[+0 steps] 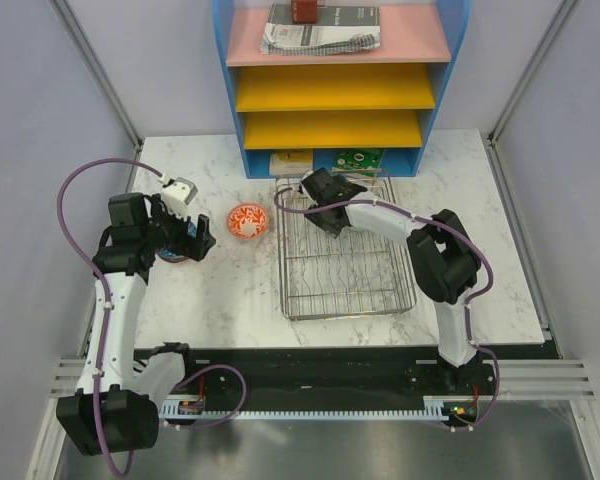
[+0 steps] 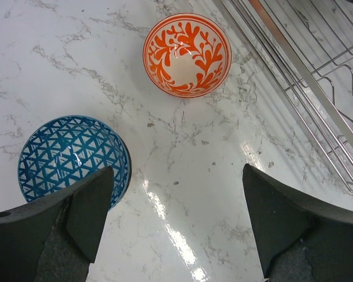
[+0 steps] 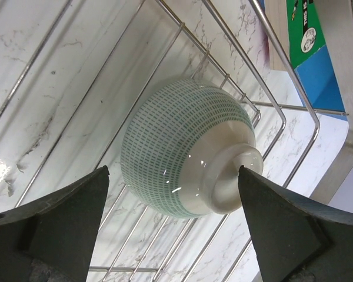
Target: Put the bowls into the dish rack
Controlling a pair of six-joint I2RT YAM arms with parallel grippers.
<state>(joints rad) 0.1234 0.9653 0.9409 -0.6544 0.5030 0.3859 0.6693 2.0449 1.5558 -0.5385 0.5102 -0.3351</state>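
Note:
The silver wire dish rack (image 1: pixel 370 275) sits right of centre on the marble table. My right gripper (image 1: pixel 318 192) is open over the middle of the rack's back part. In the right wrist view its fingers straddle a pale green bowl (image 3: pixel 182 147) lying tilted on the rack wires (image 3: pixel 123 88), foot towards the camera. My left gripper (image 1: pixel 185 235) is open and empty, well above a blue patterned bowl (image 2: pixel 70 155). A red-orange patterned bowl (image 1: pixel 247 221) stands upright between that gripper and the rack, also in the left wrist view (image 2: pixel 187 54). The grey-brown and white red-banded bowls are out of view.
A blue-framed shelf unit (image 1: pixel 330 80) with pink and yellow trays stands at the back, just behind the rack. A green box (image 1: pixel 360 158) and a yellow item (image 1: pixel 290 160) lie under it. The rack's rim (image 2: pixel 317 76) runs along the right of the left wrist view.

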